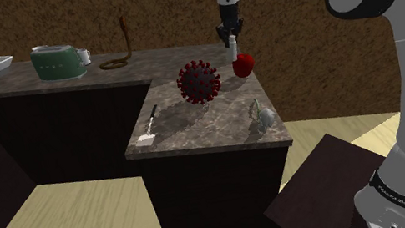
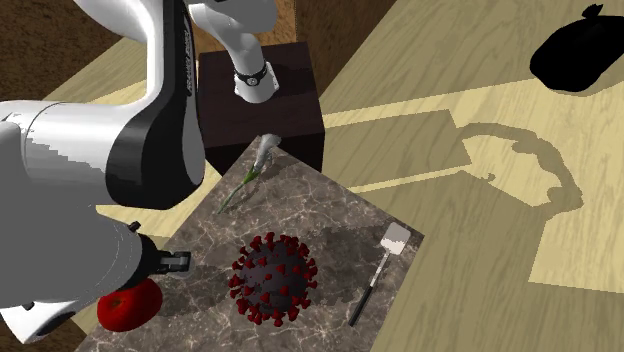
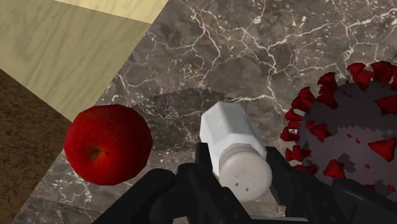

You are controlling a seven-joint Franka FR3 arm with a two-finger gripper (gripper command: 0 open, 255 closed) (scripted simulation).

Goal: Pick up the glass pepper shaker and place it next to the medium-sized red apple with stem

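The fingers (image 3: 202, 167) grip the white pepper shaker (image 3: 232, 137), holding it above the marble bench (image 3: 254, 38) between the red apple (image 3: 108, 143) and the spiky ball (image 3: 347, 121). That gap looks tight to me: lowered off-line it could nudge the apple rolling or snag a spike, and released askew it may topple.

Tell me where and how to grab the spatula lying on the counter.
Grip the spatula by its thin dark handle, coming straight down from above and closing across its width: it lies flat on the marble counter, and its white blade is broad and flat.
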